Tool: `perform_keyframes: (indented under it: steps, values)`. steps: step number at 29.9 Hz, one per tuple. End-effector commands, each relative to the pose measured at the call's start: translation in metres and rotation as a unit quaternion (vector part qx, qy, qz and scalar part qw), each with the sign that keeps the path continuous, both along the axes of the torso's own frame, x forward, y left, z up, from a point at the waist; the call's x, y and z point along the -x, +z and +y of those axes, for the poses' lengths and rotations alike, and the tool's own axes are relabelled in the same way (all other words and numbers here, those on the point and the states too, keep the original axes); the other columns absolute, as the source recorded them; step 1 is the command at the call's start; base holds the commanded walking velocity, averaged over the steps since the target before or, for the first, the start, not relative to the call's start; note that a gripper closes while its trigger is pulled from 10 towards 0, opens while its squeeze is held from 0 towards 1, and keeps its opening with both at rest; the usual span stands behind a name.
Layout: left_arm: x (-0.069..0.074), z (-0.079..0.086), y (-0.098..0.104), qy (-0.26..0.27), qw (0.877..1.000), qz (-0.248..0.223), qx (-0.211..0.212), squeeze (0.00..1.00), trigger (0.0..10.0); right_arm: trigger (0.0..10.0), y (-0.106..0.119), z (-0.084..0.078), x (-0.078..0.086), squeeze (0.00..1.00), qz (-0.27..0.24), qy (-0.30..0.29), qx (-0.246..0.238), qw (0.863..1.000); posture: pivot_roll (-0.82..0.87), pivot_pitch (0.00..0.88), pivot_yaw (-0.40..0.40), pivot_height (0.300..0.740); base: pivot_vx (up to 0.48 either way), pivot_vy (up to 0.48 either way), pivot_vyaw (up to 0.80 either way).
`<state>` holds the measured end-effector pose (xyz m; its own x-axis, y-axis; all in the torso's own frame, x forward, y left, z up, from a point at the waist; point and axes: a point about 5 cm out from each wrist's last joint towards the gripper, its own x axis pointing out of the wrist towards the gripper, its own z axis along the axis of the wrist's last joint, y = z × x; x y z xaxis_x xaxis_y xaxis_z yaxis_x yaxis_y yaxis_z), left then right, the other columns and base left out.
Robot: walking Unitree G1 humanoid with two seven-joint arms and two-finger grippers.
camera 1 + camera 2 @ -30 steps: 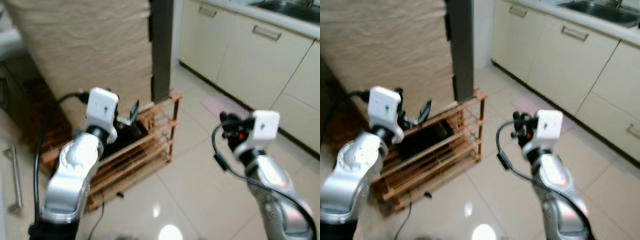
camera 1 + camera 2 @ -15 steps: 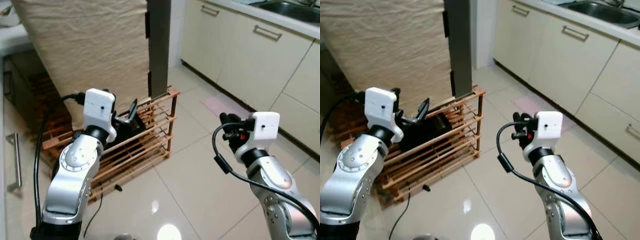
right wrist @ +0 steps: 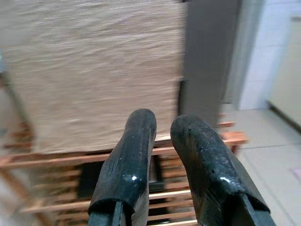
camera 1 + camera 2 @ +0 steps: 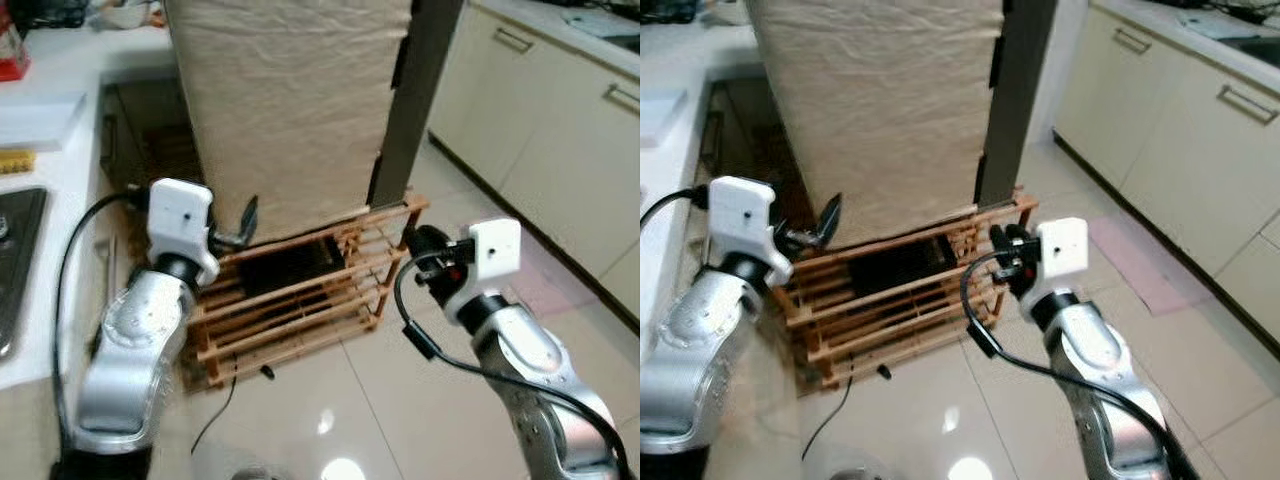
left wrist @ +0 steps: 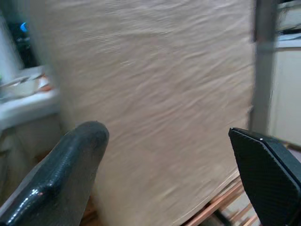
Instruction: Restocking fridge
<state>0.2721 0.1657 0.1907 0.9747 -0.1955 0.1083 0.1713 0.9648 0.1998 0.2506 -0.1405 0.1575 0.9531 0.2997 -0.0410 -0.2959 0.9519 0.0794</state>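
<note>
Glossy tiled floor (image 4: 400, 400); white counter (image 4: 60, 150) at 9 o'clock. One wooden rack (image 4: 900, 300) under cloth-draped fridge (image 4: 880, 110), 12 o'clock. Left claw (image 5: 169, 160) wide; right claw (image 3: 167, 150) narrow, empty.

wooden rack (image 4: 300, 290) and cloth-covered block (image 4: 285, 110) ahead; open floor (image 4: 400, 400) rightward

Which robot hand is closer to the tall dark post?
The right. The right gripper hangs just below the dark post, by the corner of the wooden rack. The left gripper is farther off, in front of the beige cloth.
</note>
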Motion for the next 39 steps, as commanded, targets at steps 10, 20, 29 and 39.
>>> perform_keyframes:
  steps: [10, 20, 29, 39]
  values:
    - [0.001, -0.005, 0.003, -0.011, 0.999, -0.01, 0.028, 0.0, 10.0, 10.0, 0.0, -0.01, 0.004, 0.0, 0.001, -0.014, 0.002, 1.0, 0.02, 0.001, -0.005, 0.74, 0.035, 0.0, 0.0]
    - [0.0, 0.02, 0.017, 0.017, 0.996, -0.039, 0.076, 1.0, 10.0, 10.0, 0.003, -0.007, 0.009, 0.0, -0.012, 0.036, -0.003, 0.999, 0.03, 0.0, -0.012, 0.74, 0.0, 0.0, 0.0]
    - [-0.017, 0.027, 0.023, 0.01, 0.998, -0.034, 0.06, 1.0, 10.0, 10.0, 0.02, -0.002, 0.006, 0.0, -0.05, 0.083, 0.0, 0.995, 0.03, 0.0, -0.01, 0.74, 0.0, 0.0, 0.0]
    - [-0.029, 0.032, 0.032, 0.031, 0.997, -0.04, 0.058, 0.95, 10.0, 10.0, 0.024, -0.001, 0.006, 0.0, -0.065, 0.099, 0.013, 0.993, 0.03, 0.0, -0.002, 0.74, 0.0, 0.0, 0.0]
